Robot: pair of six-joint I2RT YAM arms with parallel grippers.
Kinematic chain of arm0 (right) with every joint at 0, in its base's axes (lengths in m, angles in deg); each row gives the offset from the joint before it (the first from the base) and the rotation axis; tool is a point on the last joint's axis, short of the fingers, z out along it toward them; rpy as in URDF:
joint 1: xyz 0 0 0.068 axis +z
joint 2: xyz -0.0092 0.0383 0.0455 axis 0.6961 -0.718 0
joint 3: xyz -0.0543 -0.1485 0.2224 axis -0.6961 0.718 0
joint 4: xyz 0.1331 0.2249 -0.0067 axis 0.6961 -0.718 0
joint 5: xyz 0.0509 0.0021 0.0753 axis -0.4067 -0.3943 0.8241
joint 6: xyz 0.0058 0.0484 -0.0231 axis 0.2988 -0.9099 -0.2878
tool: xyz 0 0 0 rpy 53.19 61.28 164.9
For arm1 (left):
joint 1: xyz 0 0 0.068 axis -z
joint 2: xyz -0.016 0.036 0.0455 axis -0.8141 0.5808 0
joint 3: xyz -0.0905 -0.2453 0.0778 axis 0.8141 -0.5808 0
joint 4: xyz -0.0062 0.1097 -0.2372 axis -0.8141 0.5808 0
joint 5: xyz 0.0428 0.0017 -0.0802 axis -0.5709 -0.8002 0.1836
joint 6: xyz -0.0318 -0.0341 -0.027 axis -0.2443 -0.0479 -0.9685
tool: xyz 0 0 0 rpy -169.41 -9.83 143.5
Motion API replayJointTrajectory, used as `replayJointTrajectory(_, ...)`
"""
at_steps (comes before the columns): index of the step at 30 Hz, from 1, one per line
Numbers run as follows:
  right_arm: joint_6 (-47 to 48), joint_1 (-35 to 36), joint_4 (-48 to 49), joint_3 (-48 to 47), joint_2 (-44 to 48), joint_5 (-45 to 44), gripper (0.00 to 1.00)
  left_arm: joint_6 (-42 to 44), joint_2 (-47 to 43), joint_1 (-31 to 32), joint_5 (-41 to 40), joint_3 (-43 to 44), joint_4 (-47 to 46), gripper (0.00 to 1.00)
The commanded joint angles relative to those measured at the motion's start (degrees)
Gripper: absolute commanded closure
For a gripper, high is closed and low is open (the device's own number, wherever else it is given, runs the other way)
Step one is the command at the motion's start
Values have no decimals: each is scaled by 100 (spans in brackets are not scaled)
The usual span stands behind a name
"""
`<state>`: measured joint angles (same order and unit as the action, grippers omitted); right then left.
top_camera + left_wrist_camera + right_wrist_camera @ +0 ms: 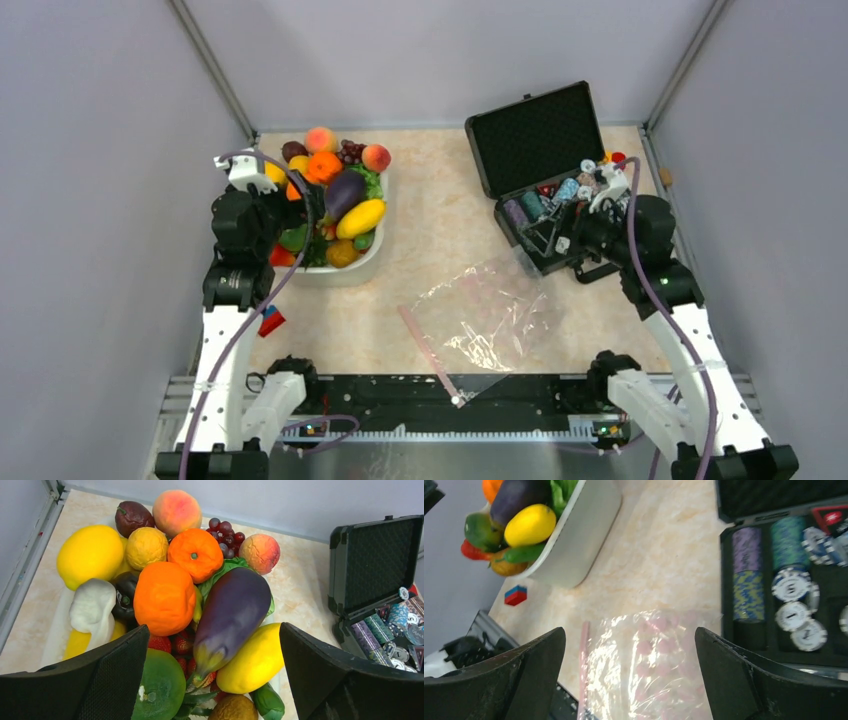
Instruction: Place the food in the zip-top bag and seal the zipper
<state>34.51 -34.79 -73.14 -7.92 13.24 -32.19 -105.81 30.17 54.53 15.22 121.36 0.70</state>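
L claw (214,630) spread wide, empty, w/ eggplant (232,610) just ahead between its fingers, atop piled bowl (584,535). R claw (629,632) spread too, bag (659,670) flat ahead of it. Risk: glossy eggplant slips, knocks other fruit (165,597) out; pile's loose.

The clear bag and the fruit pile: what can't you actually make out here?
Zipper: open or sealed, too thin in the top view; right wrist view's bottom edge cuts it off.
Lettuce: left wrist view, mostly buried under the eggplant.
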Motion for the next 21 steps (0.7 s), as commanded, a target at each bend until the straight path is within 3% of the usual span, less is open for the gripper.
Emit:
replayJointTrajectory(1,-17,483,182,-43,66,356,1,-211,-123,-30,94,-91,-692,1)
replayJointTrajectory(6,296,1609,-43,-228,-154,-558,1,-284,-197,-30,241,-270,-871,1)
replayJointTrajectory(15,539,5071,49,-531,-1593,-3744,1,-364,-453,-30,49,-475,-934,1)
replayJointTrajectory(18,251,5463,430,-373,-2015,-3961,7,-354,-634,-30,-9,-515,-854,1)
replayJointTrajectory(21,-260,5551,1032,77,-2137,-3858,18,-1209,-857,-29,-1275,-394,13,1)
